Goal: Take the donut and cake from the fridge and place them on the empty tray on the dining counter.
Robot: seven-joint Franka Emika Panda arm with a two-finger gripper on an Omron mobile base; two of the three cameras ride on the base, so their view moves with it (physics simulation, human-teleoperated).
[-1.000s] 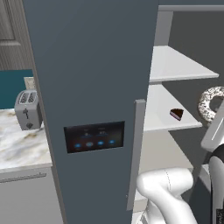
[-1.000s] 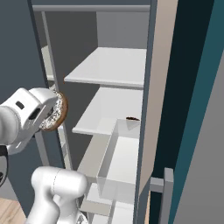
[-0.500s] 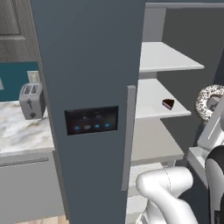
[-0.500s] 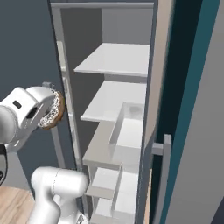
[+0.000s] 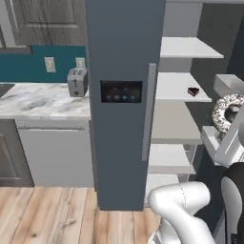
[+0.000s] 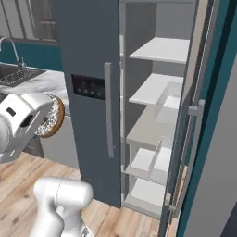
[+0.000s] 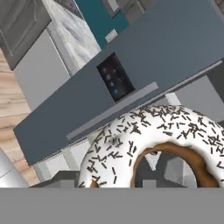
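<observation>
The gripper (image 6: 44, 118) is clamped on the donut (image 6: 50, 116) at frame left; swinging it could clip the fridge (image 6: 90, 69), loosening the hold.

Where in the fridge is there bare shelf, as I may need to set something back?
The top shelf lies bare. The shelf below is bare except for the cake at its right edge. The gripper holds the donut.

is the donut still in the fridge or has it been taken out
Out. The donut is held in the gripper, in front of the open fridge rather than on its shelves; the cake sits on a shelf inside.
</observation>
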